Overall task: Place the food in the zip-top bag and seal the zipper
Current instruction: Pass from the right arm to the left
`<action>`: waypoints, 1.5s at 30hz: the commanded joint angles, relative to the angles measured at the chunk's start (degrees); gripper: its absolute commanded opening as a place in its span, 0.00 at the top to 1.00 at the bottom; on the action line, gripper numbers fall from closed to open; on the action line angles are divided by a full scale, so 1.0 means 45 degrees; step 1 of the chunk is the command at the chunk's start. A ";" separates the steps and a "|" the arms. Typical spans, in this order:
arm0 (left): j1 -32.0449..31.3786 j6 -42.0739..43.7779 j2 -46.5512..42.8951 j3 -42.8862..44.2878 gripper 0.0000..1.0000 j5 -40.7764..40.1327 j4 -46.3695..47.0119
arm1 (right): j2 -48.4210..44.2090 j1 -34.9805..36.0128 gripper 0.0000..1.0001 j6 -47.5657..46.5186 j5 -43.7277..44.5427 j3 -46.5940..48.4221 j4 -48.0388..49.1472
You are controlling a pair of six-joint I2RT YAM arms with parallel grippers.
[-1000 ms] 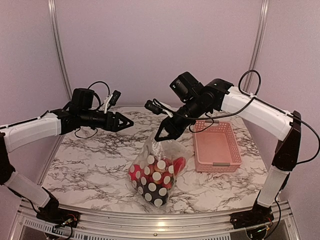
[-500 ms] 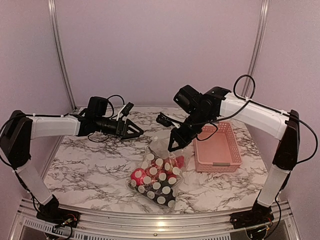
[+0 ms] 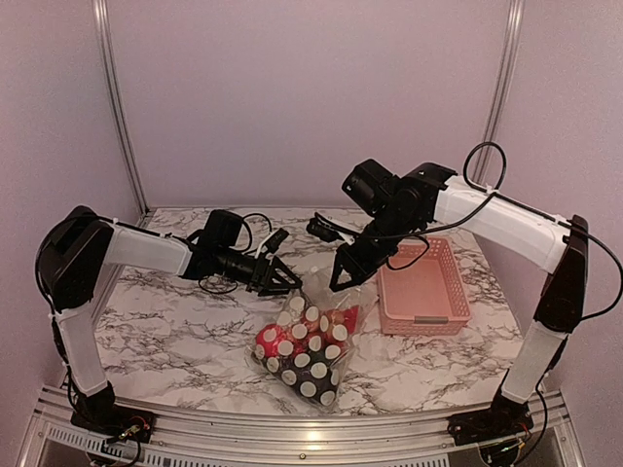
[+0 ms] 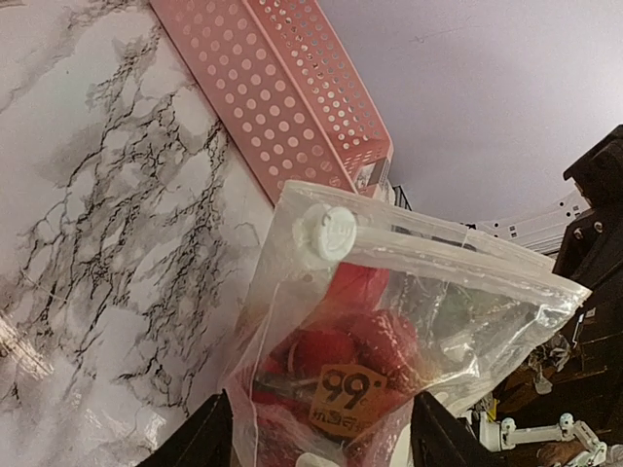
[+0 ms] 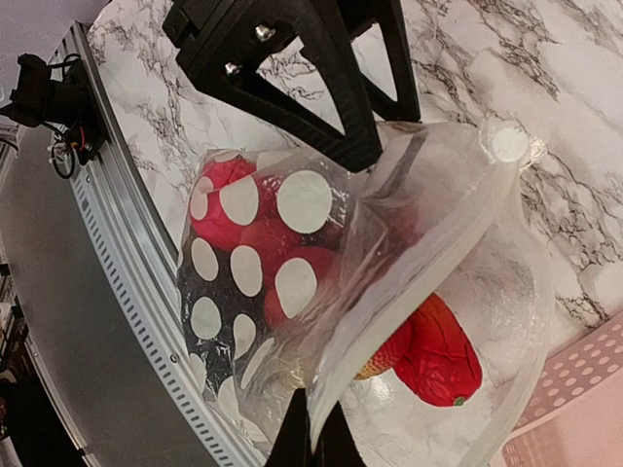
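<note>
The clear dotted zip-top bag (image 3: 304,348) rests on the marble table, mouth end raised. Red food (image 3: 269,341) and a dark piece (image 3: 292,373) show through it; a yellow-orange piece shows too. My right gripper (image 3: 344,279) is shut on the bag's mouth edge, seen pinched in the right wrist view (image 5: 313,428), with the zipper (image 5: 414,287) running up from it. A red strawberry (image 5: 440,352) lies inside. My left gripper (image 3: 288,282) is open just left of the bag's top. In the left wrist view its jaws stand either side of the bag (image 4: 389,321), under the zipper (image 4: 458,245).
The pink slotted basket (image 3: 424,284) stands right of the bag, close to my right arm, and shows in the left wrist view (image 4: 282,88). An orange price sticker (image 4: 348,395) is on the bag. The table's metal front rail (image 3: 292,428) runs just below the bag.
My left arm has reached right, bringing its open gripper up to the bag's top. The right gripper has held the bag's mouth and shifted slightly right; the bag has settled lower.
</note>
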 commanded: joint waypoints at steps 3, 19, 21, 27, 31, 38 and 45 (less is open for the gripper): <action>0.0049 -0.1439 0.0998 0.0489 0.42 0.0697 0.2620 | 0.0009 0.0019 1.00 -0.0152 0.0063 0.0635 -0.0268; 0.0227 -0.8444 0.3475 0.0770 0.37 0.1378 1.0751 | -0.0138 0.0203 1.00 -0.0142 -0.0037 0.0671 -0.0532; 0.0108 -0.8089 0.3475 0.0902 0.40 0.1517 1.0354 | -0.0119 0.0228 1.00 -0.0142 0.0008 0.0720 -0.0549; -0.0496 -0.3905 0.3163 0.1673 0.42 0.1543 0.4904 | -0.0004 0.0264 1.00 -0.0179 0.0006 0.0900 -0.0512; -0.0766 -0.2928 0.3136 0.1791 0.57 0.1655 0.3591 | 0.0009 0.0273 1.00 -0.0181 0.0133 0.0843 -0.0493; -0.0711 -0.3000 0.2466 0.1410 0.85 0.1696 0.3746 | -0.0052 0.0249 1.00 -0.0147 0.0683 0.0538 -0.0681; -0.0149 -0.2768 0.0726 0.1296 0.98 0.0353 0.3297 | -0.0391 -0.0258 1.00 0.0078 0.1782 -0.0425 -0.0717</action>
